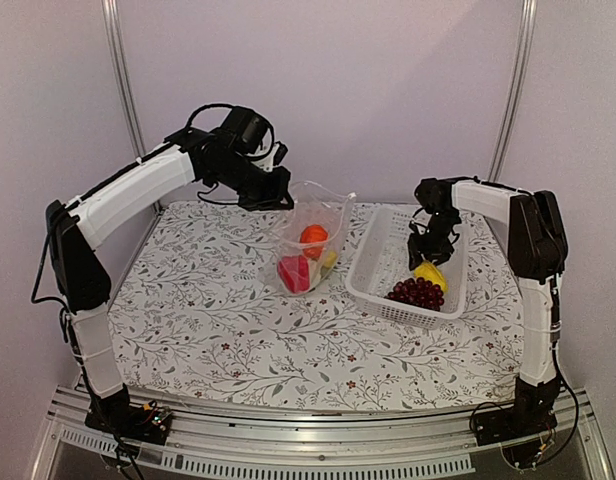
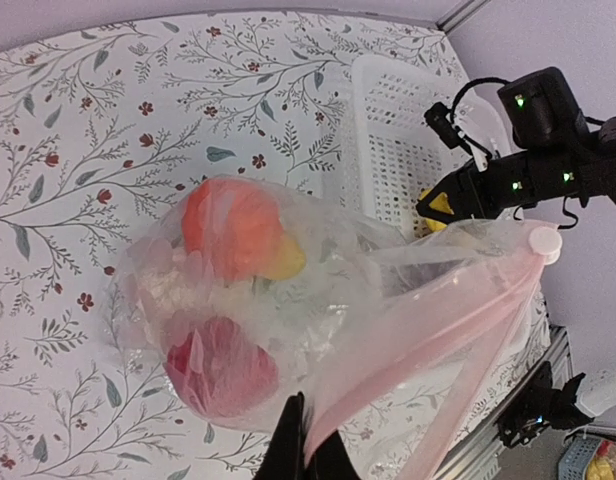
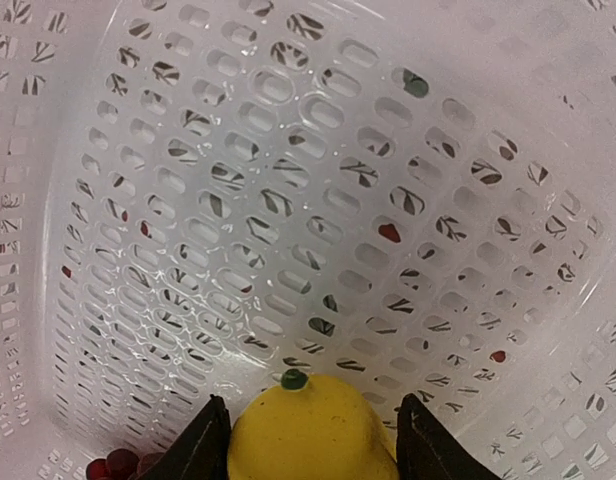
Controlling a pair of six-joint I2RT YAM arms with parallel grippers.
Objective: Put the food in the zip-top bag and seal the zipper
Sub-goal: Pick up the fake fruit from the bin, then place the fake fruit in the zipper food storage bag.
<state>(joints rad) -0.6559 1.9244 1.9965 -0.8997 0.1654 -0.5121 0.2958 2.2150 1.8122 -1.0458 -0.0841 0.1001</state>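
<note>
The left gripper (image 1: 284, 199) is pressed together, and the rim of the zip-top bag (image 1: 325, 213) is being pinched in it. The bag is being held upright, mouth uppermost, with its pink zipper (image 2: 438, 325) running away from the fingers. A round orange fruit (image 1: 313, 237) and a red pepper (image 1: 293, 272) are being enclosed by clear crinkly film. The right gripper (image 3: 310, 452) is being held inside the white slotted plastic basket (image 1: 381, 250), jaws apart. They are flanking a smooth yellow piece (image 3: 308, 425), whose green stem nub is pointing away. Whether it is being squeezed cannot be told. Dark grapes (image 1: 418, 292) are lying beside it.
</note>
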